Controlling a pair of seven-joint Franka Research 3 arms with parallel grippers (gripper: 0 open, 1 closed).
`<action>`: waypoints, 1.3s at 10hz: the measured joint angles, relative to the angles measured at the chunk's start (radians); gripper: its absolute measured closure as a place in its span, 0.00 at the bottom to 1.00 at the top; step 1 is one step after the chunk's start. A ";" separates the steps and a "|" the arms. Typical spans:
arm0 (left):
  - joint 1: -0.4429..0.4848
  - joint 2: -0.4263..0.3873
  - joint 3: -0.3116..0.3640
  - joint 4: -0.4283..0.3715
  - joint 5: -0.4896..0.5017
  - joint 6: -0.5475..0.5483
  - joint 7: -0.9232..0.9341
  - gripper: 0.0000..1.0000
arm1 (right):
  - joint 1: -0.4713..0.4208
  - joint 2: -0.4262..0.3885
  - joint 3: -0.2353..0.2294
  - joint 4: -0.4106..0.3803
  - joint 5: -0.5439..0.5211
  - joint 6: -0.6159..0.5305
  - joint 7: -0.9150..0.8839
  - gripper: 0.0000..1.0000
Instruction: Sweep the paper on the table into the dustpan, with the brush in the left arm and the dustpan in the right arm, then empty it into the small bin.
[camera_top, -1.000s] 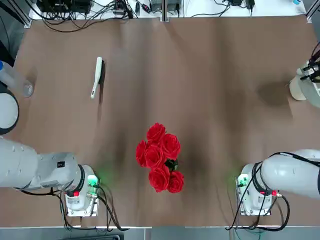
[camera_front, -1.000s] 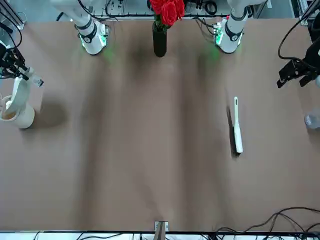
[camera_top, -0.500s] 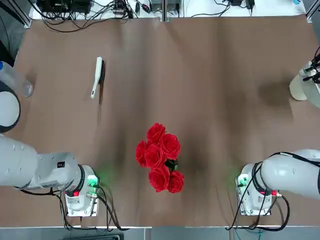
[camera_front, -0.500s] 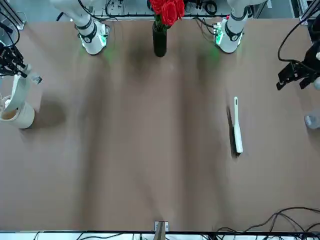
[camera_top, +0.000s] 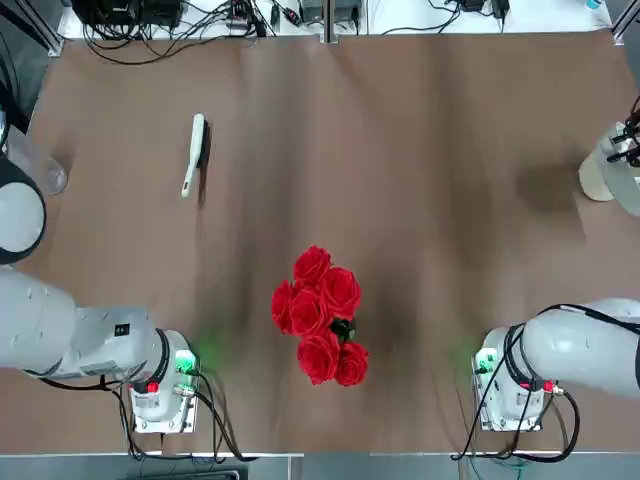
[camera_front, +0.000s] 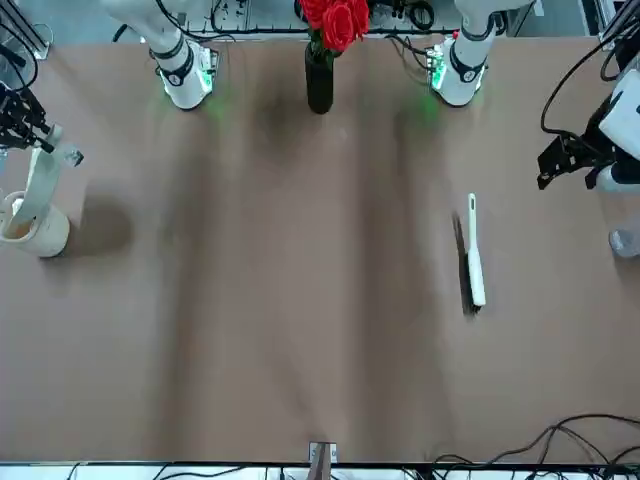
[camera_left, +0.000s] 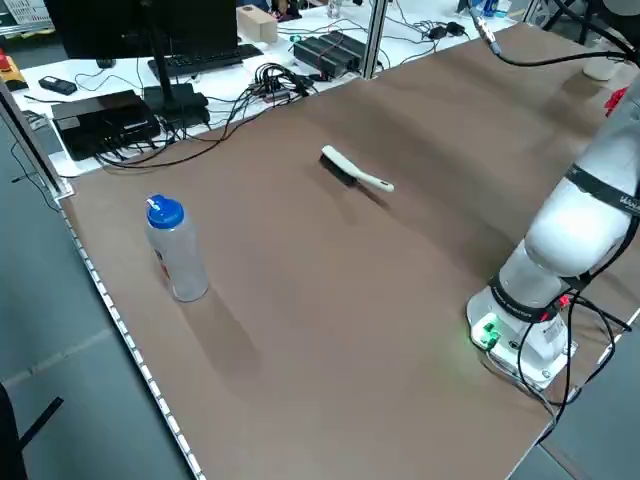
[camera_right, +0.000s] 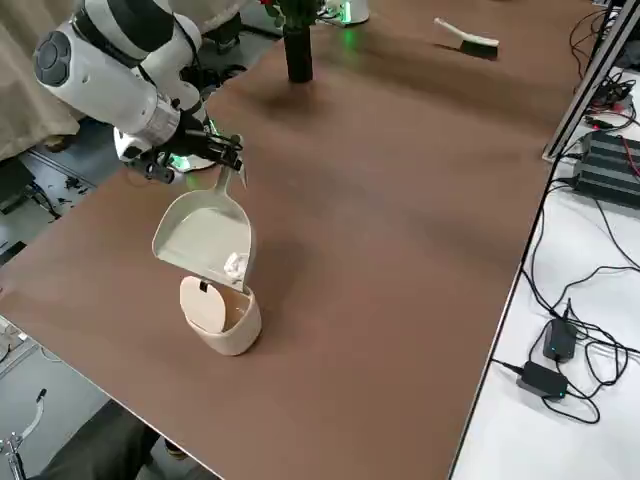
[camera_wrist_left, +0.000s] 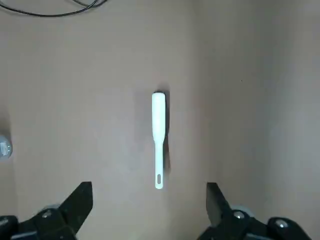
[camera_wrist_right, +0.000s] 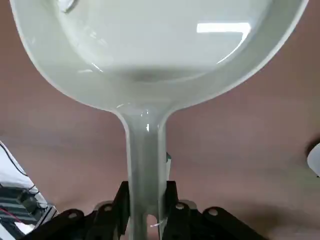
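Observation:
The pale grey-green dustpan (camera_right: 203, 233) hangs tilted, scoop down, over the small cream bin (camera_right: 222, 318) at the table's right edge. My right gripper (camera_right: 222, 165) is shut on its handle (camera_wrist_right: 146, 150). The white paper wad (camera_right: 236, 265) sits at the scoop's lower lip, just above the bin's mouth. The cream brush (camera_top: 194, 153) lies loose on the brown table (camera_top: 400, 150), far left of centre. My left gripper (camera_front: 562, 163) hovers open above the table's left side, and the brush (camera_wrist_left: 158, 137) lies beyond its fingers, apart from them.
A clear bottle with a blue cap (camera_left: 175, 250) stands near the table's left edge. A dark vase of red roses (camera_top: 320, 315) stands between the arm bases. Cables and electronics (camera_left: 140, 110) crowd the far edge beyond the table.
My left gripper has moved inward over the table toward the brush, still open. The right gripper and tilted dustpan have barely shifted over the bin.

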 joint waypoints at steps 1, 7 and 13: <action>0.000 0.000 0.000 0.001 0.000 0.000 0.000 0.00 | 0.000 0.000 -0.011 0.001 0.004 -0.007 -0.011 0.67; 0.002 0.018 0.001 0.003 0.000 0.001 0.000 0.00 | 0.000 0.000 -0.048 0.015 0.028 -0.048 -0.058 0.67; 0.001 0.023 -0.001 0.003 0.000 0.000 0.000 0.00 | 0.001 0.000 -0.083 0.029 0.034 -0.073 -0.111 0.67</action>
